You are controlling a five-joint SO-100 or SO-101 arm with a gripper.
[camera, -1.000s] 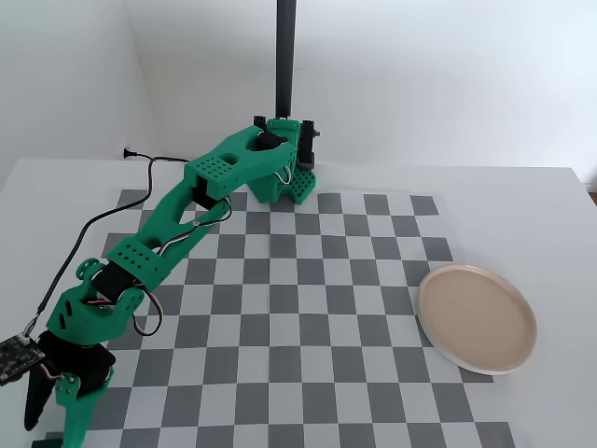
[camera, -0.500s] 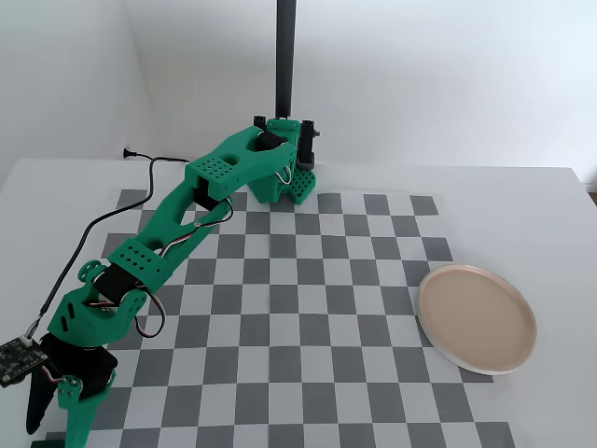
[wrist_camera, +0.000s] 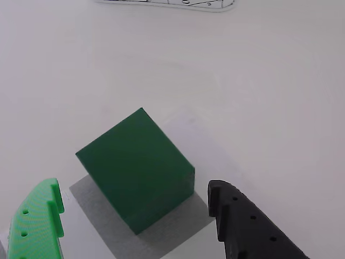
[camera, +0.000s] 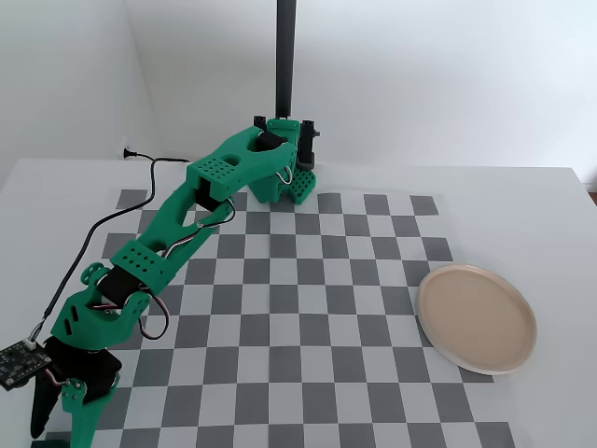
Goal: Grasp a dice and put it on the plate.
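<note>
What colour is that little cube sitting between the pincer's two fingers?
Plain dark green, no dots or markings; the dice shows best in the wrist view.

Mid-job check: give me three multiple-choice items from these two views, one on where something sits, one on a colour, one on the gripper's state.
1. In the fixed view, where is the round beige-pink plate?
A. right edge of the checkered mat
B. beside the arm's base
C. lower left corner

2. In the wrist view, what colours are the two fingers?
A. both black
B. one bright green, one black
C. both green

3. How does the gripper stand to the dark green cube dice?
A. shut on it, lifted
B. open, a finger at each side, not touching
C. shut, far from it

Key: 1 A, the plate overlaps the mat's right border. 2 B, a green finger shows at left and a black finger at right. 3 B, there are gaps on both sides and the dice rests on the surface.
</note>
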